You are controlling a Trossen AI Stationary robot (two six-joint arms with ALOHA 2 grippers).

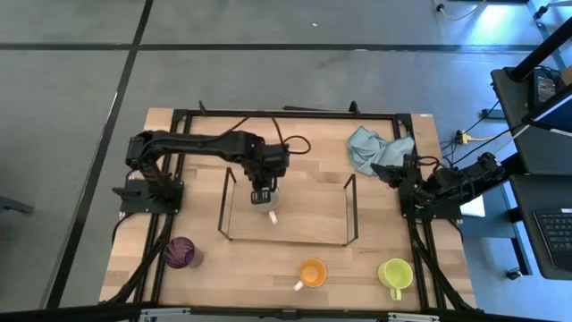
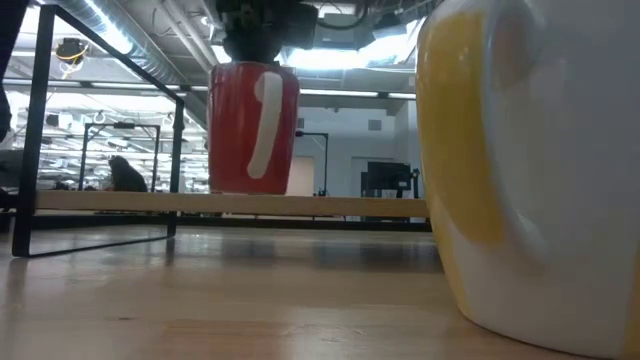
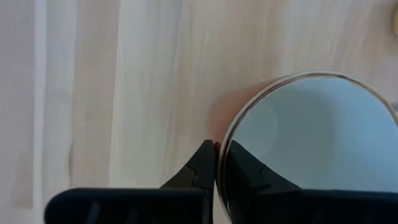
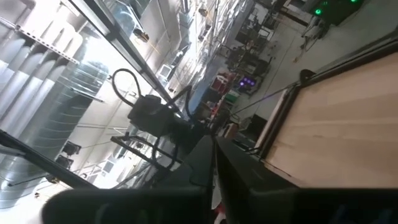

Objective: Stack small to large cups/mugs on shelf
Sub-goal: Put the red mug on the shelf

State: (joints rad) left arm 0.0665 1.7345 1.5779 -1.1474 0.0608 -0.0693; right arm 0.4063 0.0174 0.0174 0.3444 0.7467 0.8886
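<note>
- Red mug (image 2: pixel 254 128) with white handle and white inside sits within the wire shelf (image 1: pixel 349 210), toward its left-rear part; in the low view its base looks level with the raised shelf board, so probably set down, though contact is not clear.
- Left gripper (image 1: pixel 261 191) is directly over the mug; left wrist view shows the jaws pinching the mug rim (image 3: pixel 227 134), one finger outside, one inside.
- Step in hand, by my read: placing the first mug on the shelf. Next move calls for spreading the jaws, lifting straight up clear of the rim, then going for another mug.
- Still off the shelf along the front edge: purple cup (image 1: pixel 180 253) front left, orange mug (image 1: pixel 312 272) front centre, yellow-green mug (image 1: pixel 394 274) front right.
- Right gripper (image 1: pixel 382 172) waits folded at the right edge near the blue cloth (image 1: pixel 371 148); its jaws look pressed together in the right wrist view.
- Hard to see: the gripper covers most of the mug from above, only the handle peeks out. The low view is half blocked by a yellow-and-white mug (image 2: pixel 530 170) up close. Relative mug sizes are hard to judge.
</note>
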